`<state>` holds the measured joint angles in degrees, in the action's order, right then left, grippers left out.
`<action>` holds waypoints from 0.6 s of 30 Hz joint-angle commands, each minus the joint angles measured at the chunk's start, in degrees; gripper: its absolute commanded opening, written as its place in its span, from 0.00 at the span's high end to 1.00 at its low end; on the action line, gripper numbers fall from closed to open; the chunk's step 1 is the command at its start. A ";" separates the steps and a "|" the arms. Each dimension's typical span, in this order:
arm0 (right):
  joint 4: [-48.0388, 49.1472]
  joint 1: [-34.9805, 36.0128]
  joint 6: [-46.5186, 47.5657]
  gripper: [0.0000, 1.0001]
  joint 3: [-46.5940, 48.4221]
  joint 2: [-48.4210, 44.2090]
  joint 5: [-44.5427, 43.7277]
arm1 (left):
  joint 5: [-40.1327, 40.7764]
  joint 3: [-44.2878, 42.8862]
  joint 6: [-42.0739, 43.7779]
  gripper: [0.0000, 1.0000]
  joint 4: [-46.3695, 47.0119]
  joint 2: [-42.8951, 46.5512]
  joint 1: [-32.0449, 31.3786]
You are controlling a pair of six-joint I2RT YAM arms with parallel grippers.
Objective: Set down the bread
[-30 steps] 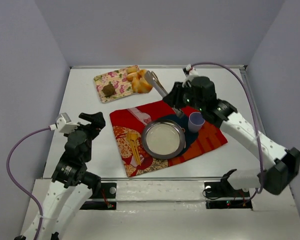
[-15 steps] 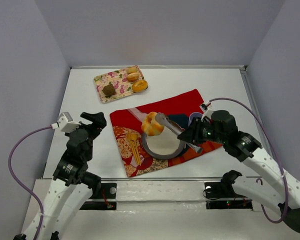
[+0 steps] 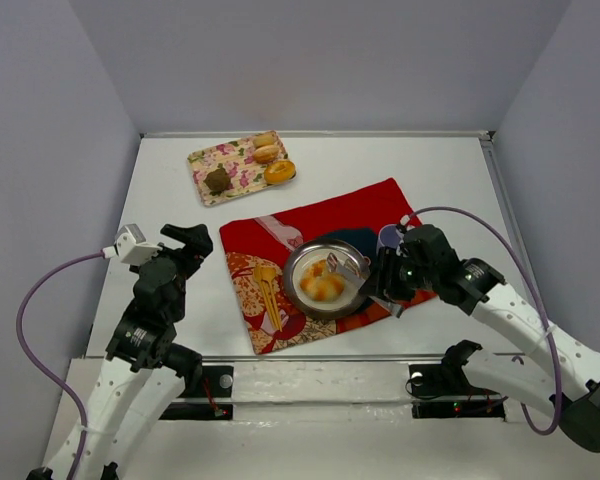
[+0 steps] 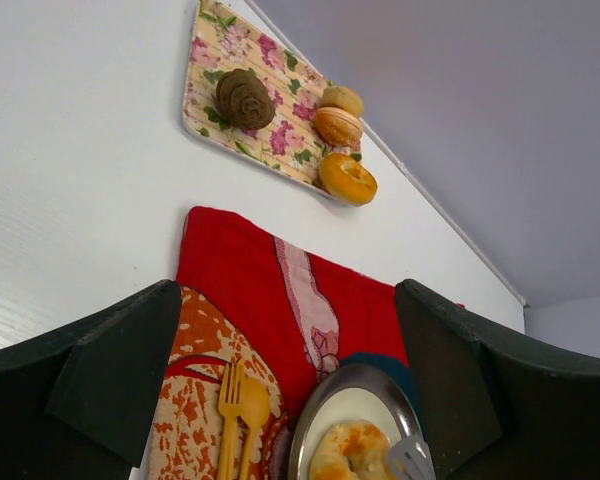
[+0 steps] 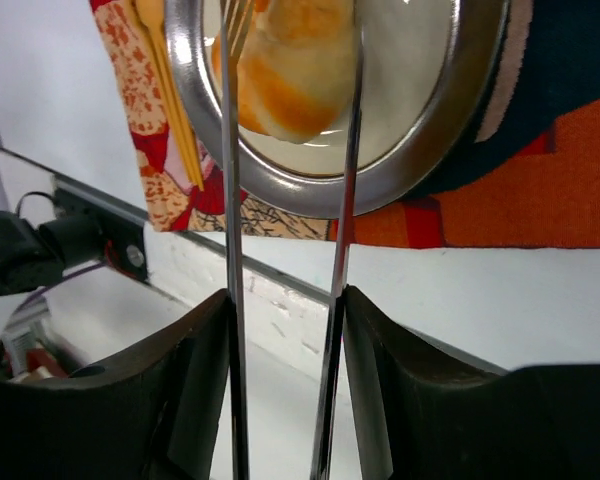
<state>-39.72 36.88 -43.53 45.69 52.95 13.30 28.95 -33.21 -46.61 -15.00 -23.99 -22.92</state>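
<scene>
The bread [image 3: 323,284], a golden roll, lies on the round metal plate [image 3: 292,272] in the middle of the cloth. My right gripper [image 3: 380,278] is shut on a pair of metal tongs [image 3: 348,265], whose tips reach over the plate. In the right wrist view the two tong arms [image 5: 230,200] stand apart on either side of the bread [image 5: 290,80], pressed against my right gripper's [image 5: 285,330] inner faces. My left gripper [image 3: 185,240] hangs open and empty left of the cloth. The left wrist view shows the bread [image 4: 352,452] and a tong tip [image 4: 412,458] on the plate [image 4: 310,430].
A floral tray [image 3: 208,158] at the back left holds a doughnut [image 3: 279,171], two buns [image 3: 266,147] and a brown piece [image 3: 218,180]. The red patterned cloth [image 3: 280,225] carries a yellow fork and spoon [image 3: 268,290]. A purple cup [image 3: 388,238] stands behind my right wrist.
The right arm carried the bread in the tongs from the tray to the plate. The tong arms have since spread, and the bread now rests on the plate.
</scene>
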 commanded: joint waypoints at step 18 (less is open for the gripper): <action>-3.08 0.47 8.98 0.45 16.61 6.28 -16.97 | 1.81 0.34 0.03 0.01 2.17 -0.01 -0.11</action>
<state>-44.14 36.88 -38.92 56.31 57.30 3.88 28.97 -33.21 -46.59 -15.03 -24.25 -22.92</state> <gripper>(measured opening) 0.558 0.990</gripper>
